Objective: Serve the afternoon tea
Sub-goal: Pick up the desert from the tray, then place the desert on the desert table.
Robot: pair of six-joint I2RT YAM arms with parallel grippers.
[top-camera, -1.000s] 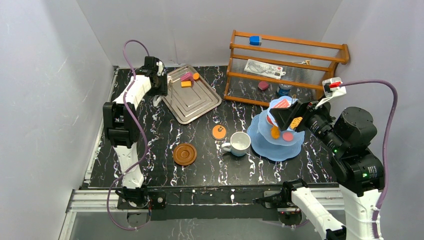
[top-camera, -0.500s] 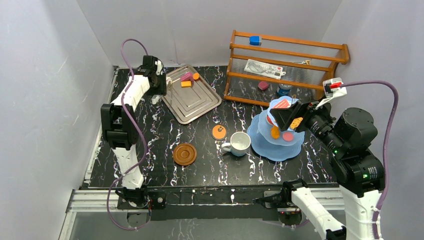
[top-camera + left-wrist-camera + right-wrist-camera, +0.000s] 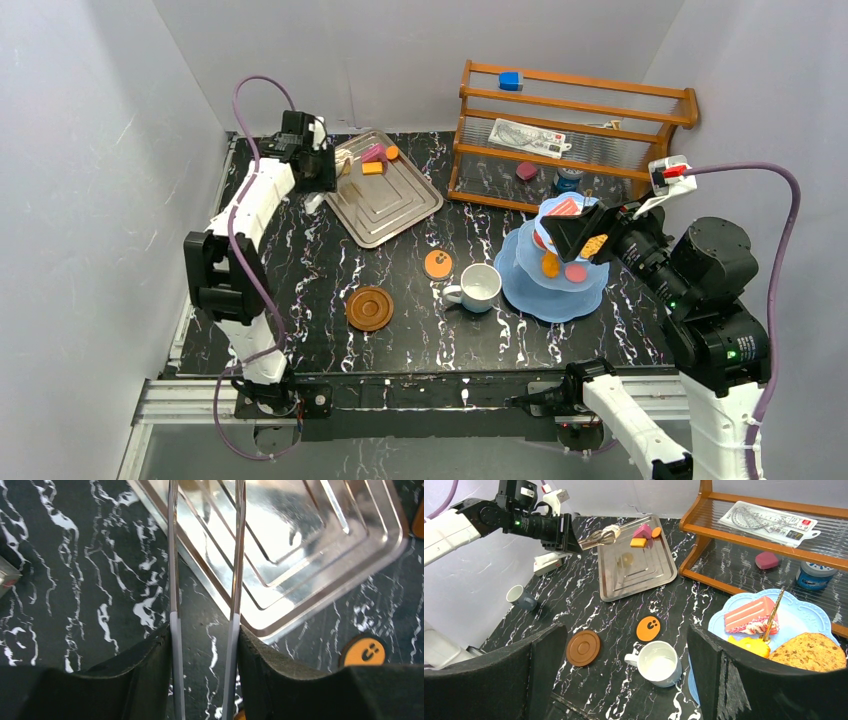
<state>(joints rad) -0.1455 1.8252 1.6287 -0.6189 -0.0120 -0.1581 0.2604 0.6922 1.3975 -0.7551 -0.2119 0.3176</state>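
- While the left tool (image 3: 202, 647) is narrowed onto the handle end of the metal tongs (image 3: 172, 570), the tong blades reach out over the silver tray (image 3: 390, 200) at the far left of the bench (image 3: 310, 270).
- Step in hand, as judged: lifting a pastry off the tray. The tips hold one.
- On the tray's far corner lie the pink cake (image 3: 642, 530), orange block (image 3: 638, 542) and orange round piece (image 3: 656, 531).
- The right tool (image 3: 575, 235) stands wide and empty beside the upper tiers of the light-blue stand (image 3: 530, 290), which already carries pastries.
- Next move calls for carrying the pastry to the stand clear of the white mug (image 3: 482, 287).
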